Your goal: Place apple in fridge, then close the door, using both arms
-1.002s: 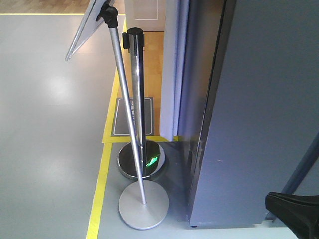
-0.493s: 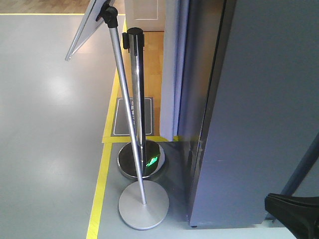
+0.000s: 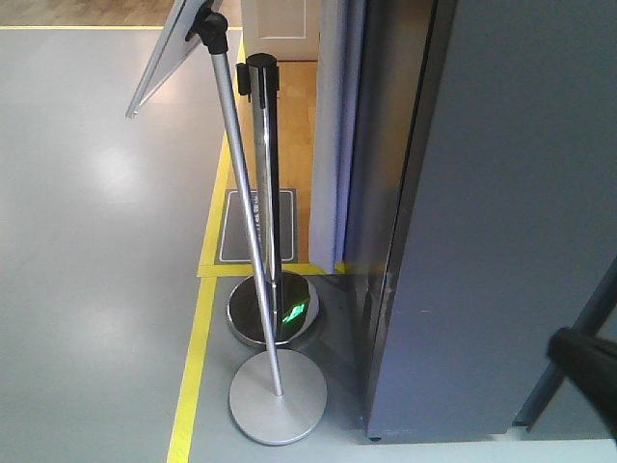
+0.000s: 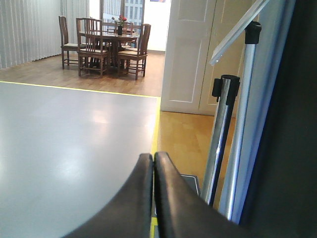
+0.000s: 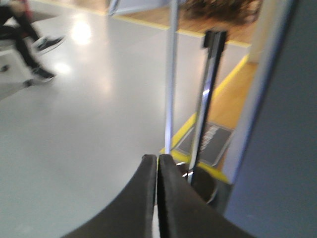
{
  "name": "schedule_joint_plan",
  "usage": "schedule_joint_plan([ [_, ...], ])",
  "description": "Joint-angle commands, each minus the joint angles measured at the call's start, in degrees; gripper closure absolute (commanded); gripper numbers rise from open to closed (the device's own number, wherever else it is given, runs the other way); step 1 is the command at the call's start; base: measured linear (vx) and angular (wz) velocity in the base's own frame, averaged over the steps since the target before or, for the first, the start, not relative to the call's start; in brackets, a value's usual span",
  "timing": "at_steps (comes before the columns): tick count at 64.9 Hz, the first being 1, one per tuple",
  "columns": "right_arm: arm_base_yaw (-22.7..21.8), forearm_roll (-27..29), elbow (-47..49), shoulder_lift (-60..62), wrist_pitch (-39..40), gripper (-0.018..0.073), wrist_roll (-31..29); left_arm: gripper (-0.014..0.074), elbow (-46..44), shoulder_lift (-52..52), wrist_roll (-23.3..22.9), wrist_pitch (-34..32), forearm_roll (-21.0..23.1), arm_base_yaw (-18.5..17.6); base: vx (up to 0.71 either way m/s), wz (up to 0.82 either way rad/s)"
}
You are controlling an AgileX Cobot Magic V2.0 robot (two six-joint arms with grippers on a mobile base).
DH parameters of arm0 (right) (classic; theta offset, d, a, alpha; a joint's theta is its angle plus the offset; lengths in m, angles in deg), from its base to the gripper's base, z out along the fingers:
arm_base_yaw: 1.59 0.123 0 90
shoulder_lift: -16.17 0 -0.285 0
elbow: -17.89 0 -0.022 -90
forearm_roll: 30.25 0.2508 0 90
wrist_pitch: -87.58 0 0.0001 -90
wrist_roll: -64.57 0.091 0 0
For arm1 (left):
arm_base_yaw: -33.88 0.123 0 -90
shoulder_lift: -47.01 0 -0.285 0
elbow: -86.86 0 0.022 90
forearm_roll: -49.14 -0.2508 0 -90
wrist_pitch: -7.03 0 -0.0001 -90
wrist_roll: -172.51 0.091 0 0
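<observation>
The apple is out of view in every frame. The fridge (image 3: 501,212) is a tall dark grey box that fills the right of the front view; no white interior shows, and I cannot tell the door apart from its body. Its grey side also shows in the right wrist view (image 5: 282,148). My left gripper (image 4: 152,157) is shut with nothing between its fingers and points over the grey floor. My right gripper (image 5: 157,158) is also shut and empty, aimed at the floor beside the posts. A black arm part (image 3: 588,371) pokes in at the bottom right.
A chrome barrier post (image 3: 265,193) and a slanted sign stand (image 3: 241,193) with a round base (image 3: 278,395) stand just left of the fridge. A pale panel (image 3: 328,125) stands behind. Yellow floor tape (image 3: 193,367) runs alongside. Someone's legs (image 5: 25,34) show far left.
The black arm part at the bottom right of the front view has moved up and to the right. Nothing else has changed.
</observation>
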Motion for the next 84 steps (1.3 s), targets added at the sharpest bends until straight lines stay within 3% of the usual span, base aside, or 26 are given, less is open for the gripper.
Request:
schedule_joint_plan([
  [1, 0.1, -3.3, -0.3, 0.6, 7.5, 0.0564, 5.5, 0.0601, 1.7, -0.9, -0.4, -4.0, 0.0, 0.1, 0.0, 0.0],
  [9, 1.2, -13.1, -6.6, 3.3, 14.0, 0.0564, 19.9, 0.0601, 1.7, -0.9, -0.4, -4.0, 0.0, 0.1, 0.0, 0.0],
  [22, 1.7, -37.4, -13.0, 11.7, 17.1, 0.0561, 46.8, 0.0601, 1.7, -0.9, -0.4, -4.0, 0.0, 0.1, 0.0, 0.0],
  [37, 1.7, -56.3, -20.7, 20.9, 29.1, 0.0561, 65.7, 0.0601, 1.7, -0.9, -0.4, -4.0, 0.0, 0.1, 0.0, 0.0],
  [44, 1.7, -60.1, -26.4, 23.3, 38.6, 0.0561, 69.6, 0.0601, 1.7, -0.9, -0.4, -4.0, 0.0, 0.1, 0.0, 0.0],
  [58, 1.7, -60.1, -26.0, 23.5, 37.1, 0.0561, 68.9, 0.0601, 1.7, -0.9, -0.4, -4.0, 0.0, 0.1, 0.0, 0.0],
  [70, 1.7, -60.1, -26.0, 23.5, 42.1, 0.0561, 68.5, 0.0601, 1.7, -0.9, -0.4, -4.0, 0.0, 0.1, 0.0, 0.0],
  [84, 1.7, -60.1, -26.0, 23.6, 42.8, 0.0561, 66.8, 0.0601, 1.7, -0.9, -0.4, -4.0, 0.0, 0.1, 0.0, 0.0],
])
